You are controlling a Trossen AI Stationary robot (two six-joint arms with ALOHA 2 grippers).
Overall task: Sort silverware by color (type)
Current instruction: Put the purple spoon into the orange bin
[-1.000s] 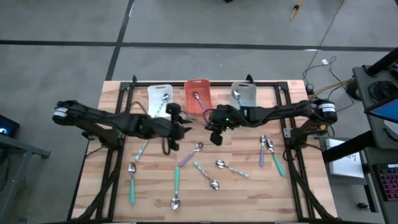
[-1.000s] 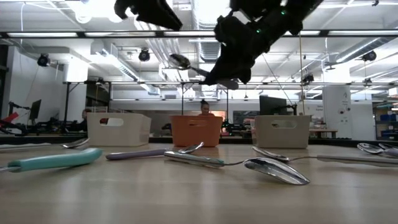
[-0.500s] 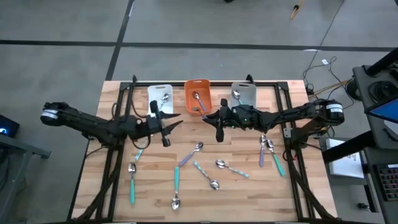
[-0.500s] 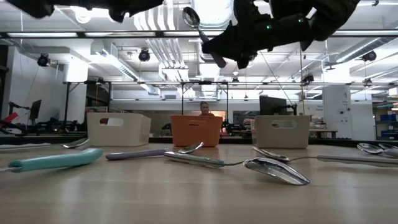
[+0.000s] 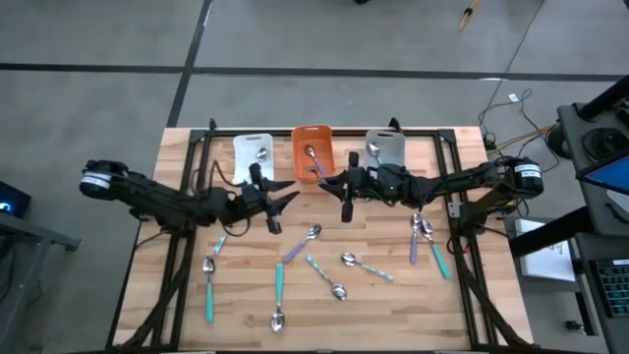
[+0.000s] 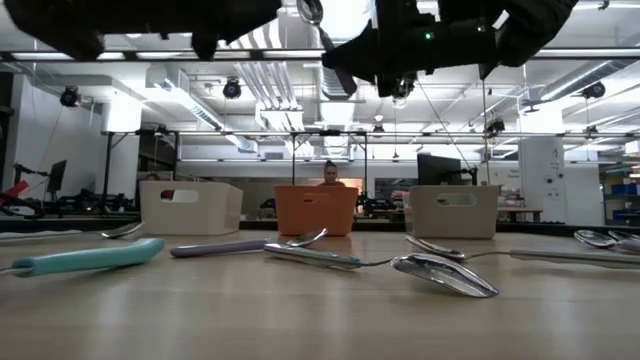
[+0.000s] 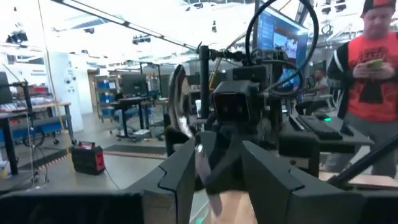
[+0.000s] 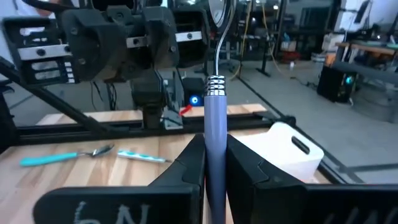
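Note:
My right gripper point(image 8: 216, 148) point(image 5: 345, 200) hangs over the table's middle, before the orange bin point(image 5: 313, 147), shut on a lavender-handled spoon point(image 8: 216, 115). The spoon's shiny bowl point(image 6: 310, 10) point(image 7: 180, 102) points up toward my left gripper. My left gripper point(image 7: 217, 168) point(image 5: 278, 197) is open, faces the right one from the table's left and touches nothing. On the wood lie teal spoons point(image 5: 209, 287) point(image 5: 278, 285), two purple ones point(image 5: 295, 248) and pale-blue ones point(image 5: 324, 275). My right gripper pinches the spoon's lavender handle point(image 8: 216, 134) between its two fingers. The handle stands nearly upright across the fingertips, its end below them. The metal neck and bowl point(image 8: 219, 9) lead forward and upward, and the spoon is lifted clear of the table.
A white bin point(image 5: 254, 152), the orange bin and a grey bin point(image 5: 385, 147) stand in a row at the far edge, each with a spoon inside. More spoons point(image 5: 425, 241) lie near the right edge. A person point(image 7: 367, 93) stands beyond the table.
My right gripper has risen with the spoon and moved a little toward the far edge; the spoon's bowl now stands much higher in the low view. My left gripper drew back toward the table's left, then came partway back toward the right gripper.

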